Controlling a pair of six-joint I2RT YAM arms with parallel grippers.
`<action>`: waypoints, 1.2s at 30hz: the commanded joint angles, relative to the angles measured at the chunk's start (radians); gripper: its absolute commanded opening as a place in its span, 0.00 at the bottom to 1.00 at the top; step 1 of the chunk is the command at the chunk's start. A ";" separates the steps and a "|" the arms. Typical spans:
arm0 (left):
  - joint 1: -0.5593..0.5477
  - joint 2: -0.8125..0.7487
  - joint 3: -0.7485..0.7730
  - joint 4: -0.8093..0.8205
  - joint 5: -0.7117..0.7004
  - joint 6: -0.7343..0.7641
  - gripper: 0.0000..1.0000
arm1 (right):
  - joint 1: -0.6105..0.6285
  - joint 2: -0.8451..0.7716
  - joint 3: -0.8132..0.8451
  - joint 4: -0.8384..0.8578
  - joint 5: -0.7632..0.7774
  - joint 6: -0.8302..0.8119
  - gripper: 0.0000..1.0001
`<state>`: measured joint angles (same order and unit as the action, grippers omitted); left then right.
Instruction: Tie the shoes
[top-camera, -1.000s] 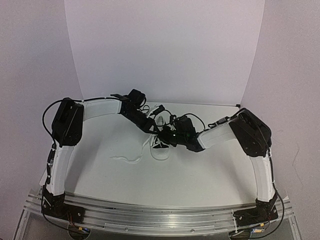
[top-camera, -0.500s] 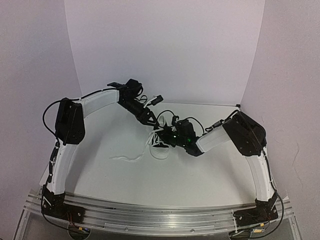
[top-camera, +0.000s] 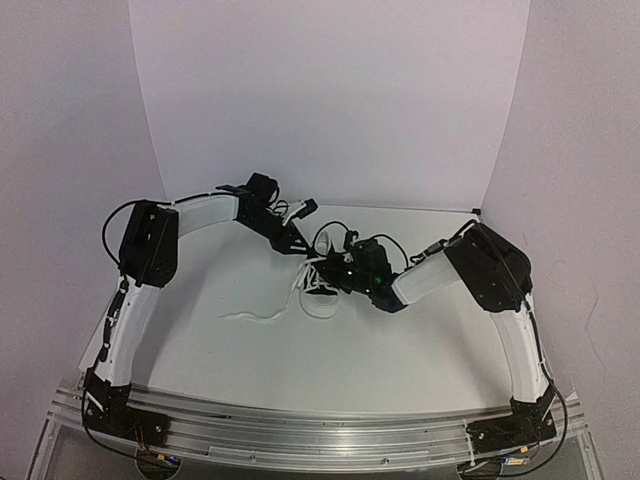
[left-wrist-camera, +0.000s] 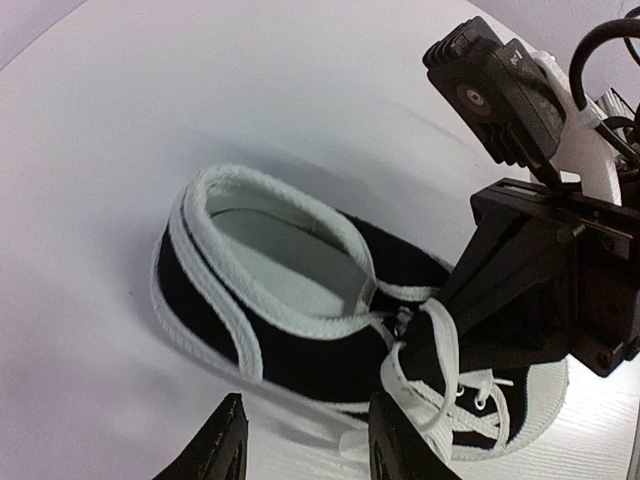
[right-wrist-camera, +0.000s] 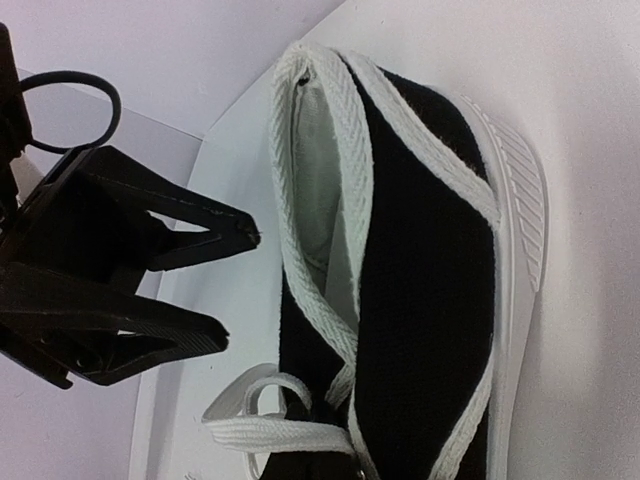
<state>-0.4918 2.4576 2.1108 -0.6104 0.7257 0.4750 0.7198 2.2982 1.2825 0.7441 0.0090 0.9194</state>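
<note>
sneaker (top-camera: 320, 303) sits mid table (top-camera: 400, 350), toe cap toward the arm bases, heel to the back; your left fingers (right-wrist-camera: 185, 218) are parted with nothing between them, just off the heel collar, not touching; your right fingers (left-wrist-camera: 470, 290) are closed, tips down in the white laces (left-wrist-camera: 445, 395); can't tell if a lace is pinched; loose lace end (top-camera: 255, 317) trails on the table left of the sneaker

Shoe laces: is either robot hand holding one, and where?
The right hand is shut, apparently pinching a white lace near the top eyelets of the sneaker. The left hand is open, holding nothing.
</note>
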 joint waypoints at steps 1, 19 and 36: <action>-0.023 0.002 0.044 -0.022 0.059 0.093 0.40 | -0.028 0.029 0.017 -0.030 0.066 -0.026 0.00; -0.050 0.024 0.033 -0.088 0.013 0.122 0.21 | -0.028 0.025 0.058 -0.054 0.034 -0.082 0.00; -0.042 -0.129 -0.108 0.127 -0.083 -0.133 0.00 | 0.010 -0.329 -0.076 -0.437 -0.146 -0.457 0.70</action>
<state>-0.5202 2.3849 2.0507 -0.5539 0.6849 0.4273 0.7073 2.1123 1.2226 0.5794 -0.0825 0.6912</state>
